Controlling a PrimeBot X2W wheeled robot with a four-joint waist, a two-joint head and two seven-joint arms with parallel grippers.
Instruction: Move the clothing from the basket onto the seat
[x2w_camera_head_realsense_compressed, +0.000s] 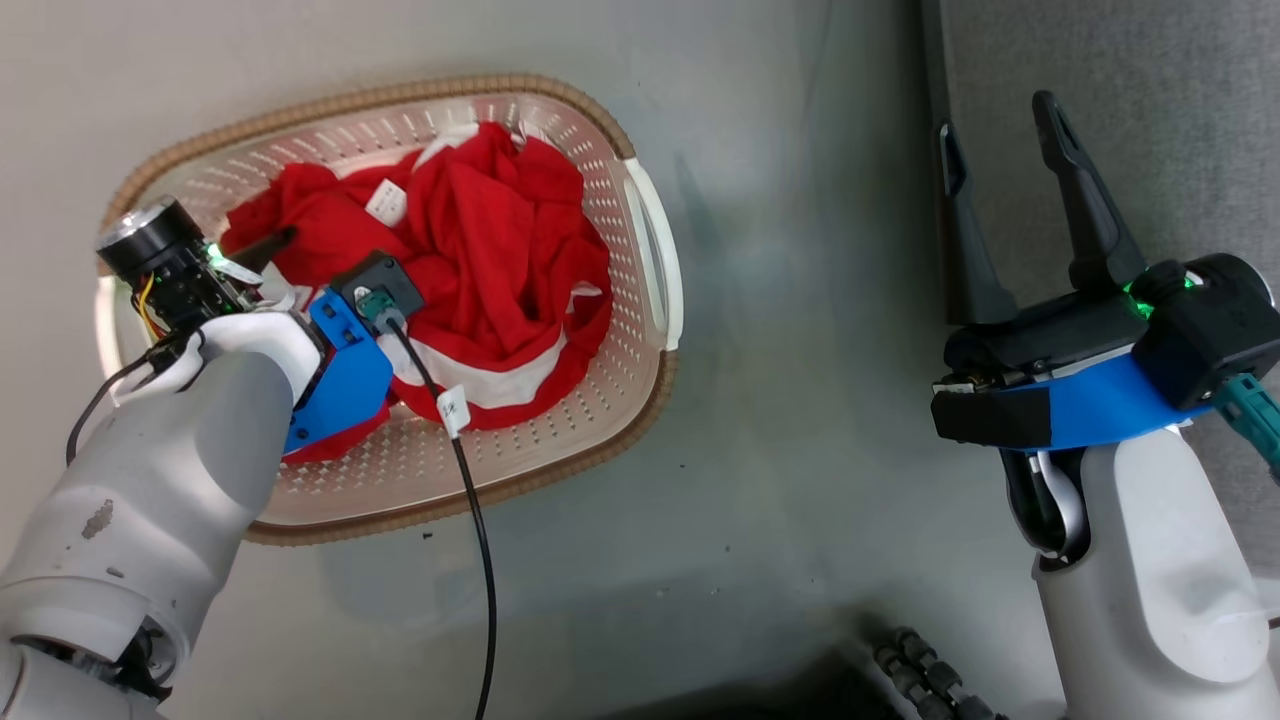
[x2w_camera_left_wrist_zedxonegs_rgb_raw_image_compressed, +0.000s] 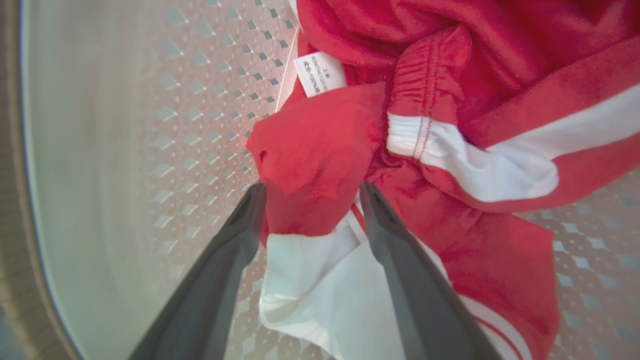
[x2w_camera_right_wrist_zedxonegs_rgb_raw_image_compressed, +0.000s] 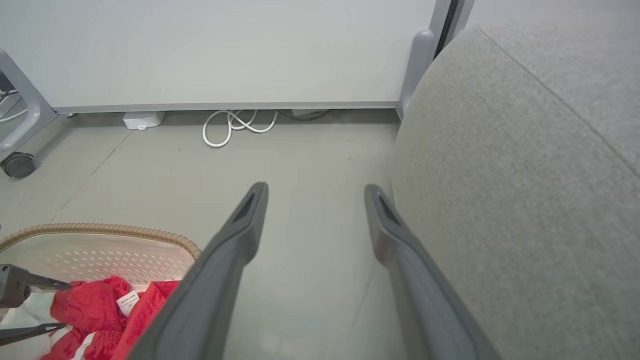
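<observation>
The clothing (x2w_camera_head_realsense_compressed: 490, 250) is a crumpled red heap with white panels and small labels, lying in the cream perforated basket (x2w_camera_head_realsense_compressed: 560, 470) on the floor. My left gripper (x2w_camera_left_wrist_zedxonegs_rgb_raw_image_compressed: 312, 192) is down inside the basket's left part, open, its fingers astride a red fold (x2w_camera_left_wrist_zedxonegs_rgb_raw_image_compressed: 315, 165) above a white panel; in the head view the left gripper (x2w_camera_head_realsense_compressed: 270, 250) is partly hidden by its wrist. My right gripper (x2w_camera_head_realsense_compressed: 995, 115) hangs open and empty over the floor, beside the rounded edge of the grey seat (x2w_camera_head_realsense_compressed: 1150, 100). The right wrist view has the seat (x2w_camera_right_wrist_zedxonegs_rgb_raw_image_compressed: 500, 175) on its right and the basket (x2w_camera_right_wrist_zedxonegs_rgb_raw_image_compressed: 100, 235) at lower left.
A black cable (x2w_camera_head_realsense_compressed: 475, 520) trails from my left wrist across the basket's front rim. Against the far white wall lie a coiled white cord (x2w_camera_right_wrist_zedxonegs_rgb_raw_image_compressed: 235, 127) and a small white box (x2w_camera_right_wrist_zedxonegs_rgb_raw_image_compressed: 142, 120). A caster wheel (x2w_camera_right_wrist_zedxonegs_rgb_raw_image_compressed: 17, 165) stands at the left. Bare grey floor separates basket and seat.
</observation>
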